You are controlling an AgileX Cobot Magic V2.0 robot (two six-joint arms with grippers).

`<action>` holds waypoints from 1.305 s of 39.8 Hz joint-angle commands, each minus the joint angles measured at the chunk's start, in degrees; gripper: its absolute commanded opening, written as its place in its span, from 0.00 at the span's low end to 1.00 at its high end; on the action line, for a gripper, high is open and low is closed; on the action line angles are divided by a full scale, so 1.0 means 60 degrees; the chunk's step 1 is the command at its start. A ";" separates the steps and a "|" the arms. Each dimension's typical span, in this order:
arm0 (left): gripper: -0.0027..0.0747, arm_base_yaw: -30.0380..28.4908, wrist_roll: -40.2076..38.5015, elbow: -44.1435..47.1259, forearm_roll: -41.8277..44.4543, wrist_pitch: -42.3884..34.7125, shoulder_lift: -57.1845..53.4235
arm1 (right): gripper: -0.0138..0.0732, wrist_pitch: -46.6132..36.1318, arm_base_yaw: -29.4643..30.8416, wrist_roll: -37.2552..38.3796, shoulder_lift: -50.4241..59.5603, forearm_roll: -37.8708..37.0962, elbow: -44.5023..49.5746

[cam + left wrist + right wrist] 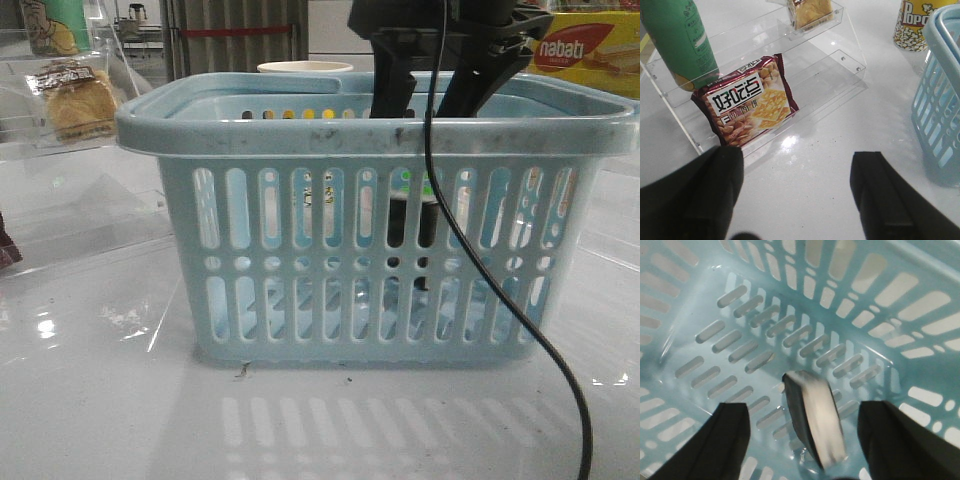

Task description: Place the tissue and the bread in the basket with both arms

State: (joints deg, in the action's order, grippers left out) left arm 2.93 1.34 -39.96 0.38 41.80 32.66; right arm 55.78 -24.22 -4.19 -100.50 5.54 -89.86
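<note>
Tissue (814, 415) sits between open right tool (805, 440) fingers.

"nabati" on yellow box (590, 58), "Popco…" on popcorn tub (914, 22), Chinese txt on biscuit pack (747, 102)

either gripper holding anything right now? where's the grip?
Nothing held. The right gripper is open inside the basket, the tissue blurred between its fingers, touching neither. The left gripper is open over bare table.

Pale blue basket (300, 125), right claw (445, 80) inside, bread (78, 100) behind left
</note>
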 commanded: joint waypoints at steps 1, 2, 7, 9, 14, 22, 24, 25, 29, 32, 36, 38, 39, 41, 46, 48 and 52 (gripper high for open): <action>0.69 0.0068 -0.0088 -0.0310 -0.0063 -0.0626 0.0084 | 0.81 -0.0153 -0.0019 -0.0263 0.0995 0.0080 -0.0311; 0.69 0.0068 -0.0088 -0.0310 -0.0063 -0.0626 0.0084 | 0.81 -0.0060 -0.0019 -0.0276 0.1122 0.0080 -0.0311; 0.69 0.0068 -0.0088 -0.0310 -0.0063 -0.0626 0.0084 | 0.77 -0.0094 -0.0053 -0.0584 0.2163 0.0080 -0.0052; 0.69 0.0068 -0.0088 -0.0310 -0.0063 -0.0626 0.0084 | 0.75 -0.0318 -0.0053 -0.0668 0.2607 0.0080 0.0188; 0.69 0.0068 -0.0088 -0.0310 -0.0063 -0.0626 0.0084 | 0.73 -0.0772 -0.0053 -0.0808 0.4039 0.0042 0.1138; 0.69 0.0068 -0.0088 -0.0310 -0.0063 -0.0661 0.0084 | 0.73 -0.0996 -0.0053 -0.0808 0.6265 -0.0272 0.2925; 0.69 0.0068 -0.0088 -0.0310 -0.0063 -0.0710 0.0084 | 0.73 -0.1038 -0.0053 -0.0808 0.6761 -0.0272 0.3419; 0.69 0.0068 -0.0088 -0.0310 -0.0063 -0.0754 0.0084 | 0.73 -0.1054 -0.0053 -0.0808 0.6968 -0.0272 0.3600; 0.69 0.0068 -0.0088 -0.0310 -0.0063 -0.1032 0.0084 | 0.73 -0.1131 -0.0053 -0.0808 0.7940 -0.0272 0.4400; 0.69 0.0068 -0.0088 -0.0310 -0.0063 -0.1309 0.0122 | 0.73 -0.1176 -0.0053 -0.0808 0.8509 -0.0272 0.4952; 0.70 0.0068 -0.0088 -0.0333 -0.0063 -0.1698 0.0355 | 0.73 -0.1233 -0.0053 -0.0800 0.9168 -0.0272 0.5489; 0.70 0.0068 -0.0088 -0.0377 -0.0063 -0.1943 0.0621 | 0.73 -0.1212 -0.0030 -0.0800 0.9389 -0.0272 0.5674; 0.71 0.0068 -0.0088 -0.0407 -0.0063 -0.2010 0.0788 | 0.73 -0.1188 -0.0020 -0.0800 0.9457 -0.0272 0.5714; 0.71 0.0068 -0.0088 -0.0523 -0.0063 -0.2102 0.1135 | 0.73 -0.1129 -0.0020 -0.0800 0.9590 -0.0272 0.5779; 0.71 0.0068 -0.0088 -0.1009 -0.0063 -0.2198 0.2314 | 0.73 -0.0923 -0.0020 -0.0800 0.9627 -0.0272 0.5787; 0.71 0.0068 -0.0088 -0.1241 -0.0063 -0.2269 0.2857 | 0.73 -0.0905 -0.0020 -0.0800 0.9627 -0.0272 0.5787; 0.71 0.0068 -0.0088 -0.1763 -0.0063 -0.2575 0.4055 | 0.73 -0.0895 -0.0020 -0.0800 0.9627 -0.0272 0.5787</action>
State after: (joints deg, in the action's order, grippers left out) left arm 2.93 1.34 -46.51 0.38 32.32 52.51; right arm 53.96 -24.42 -8.38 -43.04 4.11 -53.71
